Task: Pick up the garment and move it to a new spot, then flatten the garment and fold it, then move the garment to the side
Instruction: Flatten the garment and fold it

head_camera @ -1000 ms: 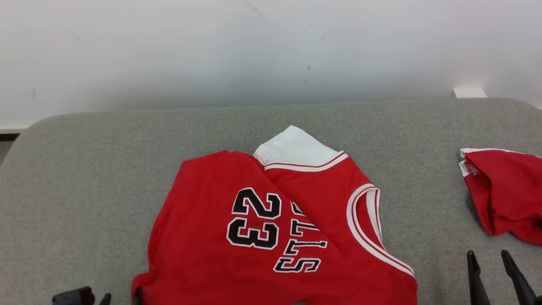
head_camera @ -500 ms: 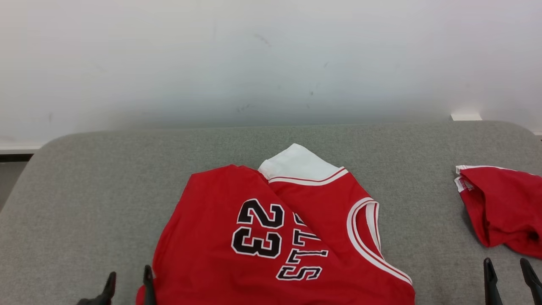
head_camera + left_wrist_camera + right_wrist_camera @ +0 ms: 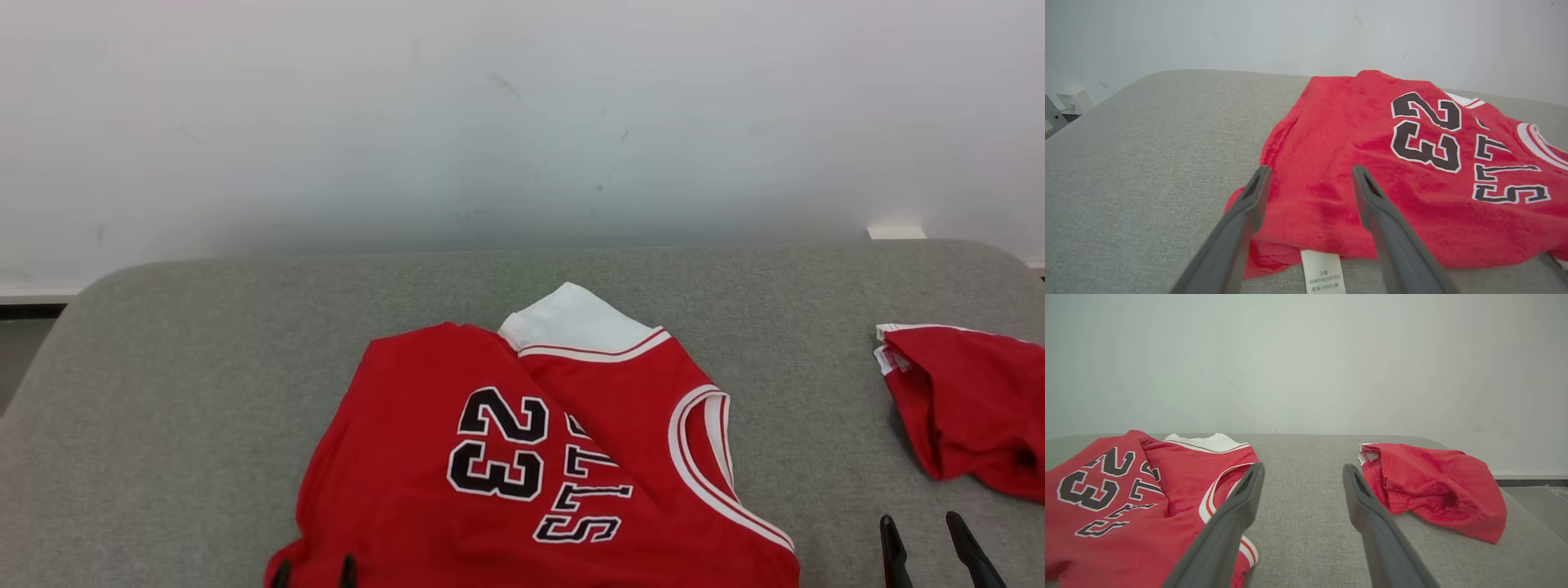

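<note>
The garment (image 3: 539,457) is a red sleeveless jersey with white trim, a black "23" and lettering. It lies partly folded over itself on the grey padded surface (image 3: 180,367), at the bottom centre of the head view. My left gripper (image 3: 315,572) is open, its two fingertips over the garment's near left corner. In the left wrist view the left gripper (image 3: 1310,171) straddles that corner of the garment (image 3: 1412,163) just above a white care label (image 3: 1323,271). My right gripper (image 3: 920,527) is open and holds nothing, over bare surface to the right of the garment (image 3: 1126,498).
A second red piece of clothing (image 3: 971,416) with a white hem lies crumpled at the right edge, just beyond the right gripper's fingers. A pale wall stands behind the surface. Bare grey fabric stretches to the left and far side.
My left gripper has moved right, from bare surface to over the garment's near left corner. The right gripper has shifted slightly left. The camera tilted, so the whole picture sits lower.
</note>
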### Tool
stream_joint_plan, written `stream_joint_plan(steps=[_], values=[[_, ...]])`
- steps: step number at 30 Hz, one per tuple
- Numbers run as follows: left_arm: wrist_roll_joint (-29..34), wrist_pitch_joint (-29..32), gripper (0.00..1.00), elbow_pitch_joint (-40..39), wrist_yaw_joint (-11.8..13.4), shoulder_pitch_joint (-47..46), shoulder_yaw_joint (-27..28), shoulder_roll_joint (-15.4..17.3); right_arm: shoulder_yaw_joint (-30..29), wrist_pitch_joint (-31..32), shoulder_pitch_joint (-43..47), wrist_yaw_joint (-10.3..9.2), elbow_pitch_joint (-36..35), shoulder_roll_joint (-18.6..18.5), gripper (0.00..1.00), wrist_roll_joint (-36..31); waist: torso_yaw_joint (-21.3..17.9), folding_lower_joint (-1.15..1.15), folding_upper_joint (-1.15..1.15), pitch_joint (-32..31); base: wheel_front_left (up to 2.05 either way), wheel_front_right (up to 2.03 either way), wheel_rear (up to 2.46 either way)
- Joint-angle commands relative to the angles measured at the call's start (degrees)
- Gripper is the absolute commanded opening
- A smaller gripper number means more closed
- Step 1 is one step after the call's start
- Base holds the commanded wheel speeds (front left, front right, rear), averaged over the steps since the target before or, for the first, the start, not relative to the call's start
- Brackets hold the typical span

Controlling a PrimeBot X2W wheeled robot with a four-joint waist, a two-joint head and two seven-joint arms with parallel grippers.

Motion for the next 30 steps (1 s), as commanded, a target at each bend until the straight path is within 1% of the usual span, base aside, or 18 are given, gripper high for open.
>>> stream_joint_plan(steps=[1,6,12,16,18,20,23,24,25,27,29,30], values=[[1.5,0.0,1.00,0.3,-1.2,0.9,1.3,-0.8,0.1,0.1,-0.4,-0.17,0.2,-0.6,1.00,0.3,0.5,0.00,0.00,0.1,0.00,0.00,0.00],[5.5,0.0,1.00,0.3,-4.4,1.1,5.0,-3.1,0.6,0.1,-0.9,-0.17,0.5,-0.8,1.00,0.4,1.4,0.00,0.00,0.3,0.00,0.00,0.00],[8.8,0.0,1.00,-0.4,-7.4,1.1,8.3,-5.0,1.8,0.1,-1.7,-0.17,0.0,-0.5,1.00,0.8,1.5,0.00,0.00,0.3,0.00,0.00,0.00],[10.3,0.0,1.00,-2.7,-8.3,1.4,10.2,-5.7,3.1,0.1,-1.3,-0.17,-2.8,-1.5,1.00,1.6,1.3,0.00,0.00,-0.1,0.00,0.00,0.00],[10.3,0.0,1.00,-1.9,-8.6,2.5,10.8,-5.7,4.7,0.6,0.0,-0.17,-3.8,-1.9,1.00,4.1,1.1,0.00,0.00,-0.4,0.00,0.00,0.00],[10.5,0.2,1.00,-0.4,-8.9,2.5,11.0,-4.9,7.3,4.5,0.9,-0.17,-5.5,-4.5,1.00,5.3,1.1,0.00,0.00,-0.4,0.00,0.00,0.00],[9.9,4.0,1.00,1.8,-9.1,1.6,11.1,-4.0,11.0,14.4,3.8,-0.16,-8.0,-7.4,1.00,8.0,1.4,0.00,0.00,-0.2,0.00,0.00,0.00],[9.3,5.9,1.00,2.2,-8.9,1.4,11.3,-4.0,11.9,17.5,4.9,-0.16,-8.7,-7.9,1.00,9.2,1.6,0.00,0.00,-0.1,0.00,0.00,0.00],[9.3,7.6,1.00,2.6,-9.4,1.1,10.9,-3.5,12.9,20.6,6.1,-0.16,-9.3,-8.3,1.00,10.9,1.7,0.00,0.00,0.0,0.00,0.00,0.00],[8.8,10.9,1.00,3.0,-9.0,0.7,11.0,-3.5,14.6,25.7,8.1,-0.17,-9.5,-9.5,1.00,12.2,2.1,0.00,0.00,0.3,0.00,0.00,0.00],[8.4,13.9,1.00,3.3,-9.6,0.8,10.4,-3.3,16.0,29.9,10.1,-0.16,-8.5,-9.5,1.00,14.0,2.4,0.00,0.00,0.6,0.00,0.00,0.00],[8.2,14.9,1.00,3.2,-9.4,0.6,10.6,-3.4,16.3,31.2,10.6,-0.16,-7.9,-9.4,1.00,14.3,2.6,0.00,0.00,0.8,0.00,0.00,0.00]])
